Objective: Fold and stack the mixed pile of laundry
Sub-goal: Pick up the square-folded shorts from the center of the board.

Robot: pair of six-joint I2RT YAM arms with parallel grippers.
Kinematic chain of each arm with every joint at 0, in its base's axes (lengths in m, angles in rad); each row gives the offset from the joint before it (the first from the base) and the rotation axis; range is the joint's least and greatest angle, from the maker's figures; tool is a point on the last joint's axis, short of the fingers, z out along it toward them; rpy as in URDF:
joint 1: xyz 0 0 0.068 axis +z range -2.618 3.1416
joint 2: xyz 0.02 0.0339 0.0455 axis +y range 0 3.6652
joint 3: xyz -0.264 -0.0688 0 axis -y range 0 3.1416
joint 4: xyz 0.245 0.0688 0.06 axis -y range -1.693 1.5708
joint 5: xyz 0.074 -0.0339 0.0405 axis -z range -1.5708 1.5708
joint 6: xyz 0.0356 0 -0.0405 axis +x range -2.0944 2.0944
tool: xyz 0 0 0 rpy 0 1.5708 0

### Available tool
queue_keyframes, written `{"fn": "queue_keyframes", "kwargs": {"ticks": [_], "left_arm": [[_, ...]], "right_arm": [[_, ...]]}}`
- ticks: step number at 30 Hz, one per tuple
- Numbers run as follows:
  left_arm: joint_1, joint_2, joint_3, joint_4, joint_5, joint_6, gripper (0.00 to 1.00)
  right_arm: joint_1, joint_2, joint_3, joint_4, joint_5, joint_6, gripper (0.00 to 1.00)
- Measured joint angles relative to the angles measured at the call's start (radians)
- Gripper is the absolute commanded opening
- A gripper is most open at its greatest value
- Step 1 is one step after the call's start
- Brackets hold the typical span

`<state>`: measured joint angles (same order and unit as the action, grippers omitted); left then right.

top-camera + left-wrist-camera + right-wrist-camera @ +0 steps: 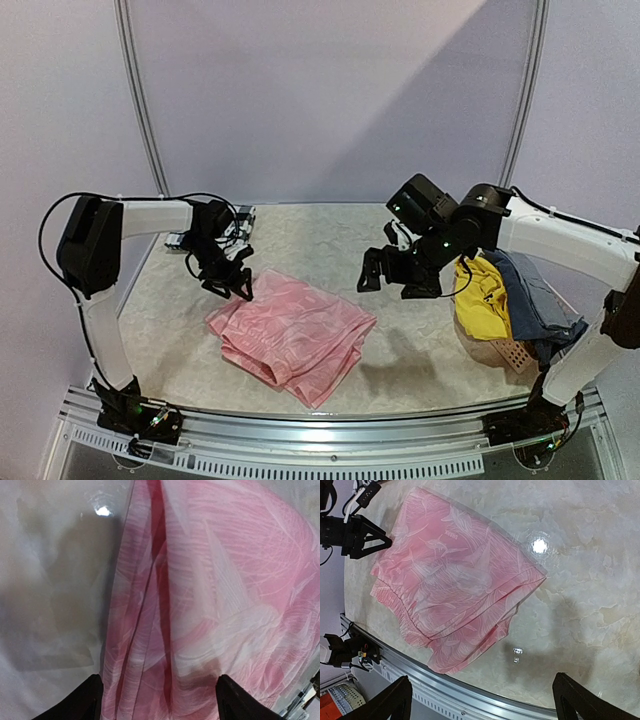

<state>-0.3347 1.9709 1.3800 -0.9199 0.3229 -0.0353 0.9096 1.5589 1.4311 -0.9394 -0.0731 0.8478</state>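
Note:
The pink garment (292,335) lies folded on the marble table (420,350), near the front middle. My left gripper (232,285) hovers over its far left corner, jaws apart, the pink cloth (210,580) lying flat beneath them and not pinched. My right gripper (390,280) hangs open above bare table to the right of the garment. The right wrist view looks down on the whole pink garment (455,580) and the left gripper (357,535). A yellow garment (482,295) and a blue-grey one (535,295) are heaped at the right. A checked piece (238,222) peeks out behind the left arm.
A salmon perforated basket (505,352) sits under the yellow and blue-grey cloth at the right edge. A metal rail (470,695) runs along the table's front edge, close to the pink garment's near corner.

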Motion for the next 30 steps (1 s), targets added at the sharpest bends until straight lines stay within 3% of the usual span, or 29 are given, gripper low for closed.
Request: {"fn": "queue_keyframes", "kwargs": {"ticks": [9,15,25,30], "left_arm": [[0.010,0.051,0.004,0.000,0.080,0.012,0.81],[0.011,0.056,0.007,0.002,0.085,0.015,0.76],[0.010,0.059,-0.023,0.035,0.134,-0.011,0.45],[0.003,0.056,-0.054,0.076,0.169,-0.045,0.22]], "right_arm": [[0.002,0.000,-0.004,0.027,-0.006,0.026,0.99],[0.008,0.000,-0.004,0.027,-0.011,0.027,0.99],[0.013,0.000,-0.004,0.024,-0.014,0.023,0.99],[0.013,-0.002,-0.013,0.024,-0.015,0.019,0.99]]}}
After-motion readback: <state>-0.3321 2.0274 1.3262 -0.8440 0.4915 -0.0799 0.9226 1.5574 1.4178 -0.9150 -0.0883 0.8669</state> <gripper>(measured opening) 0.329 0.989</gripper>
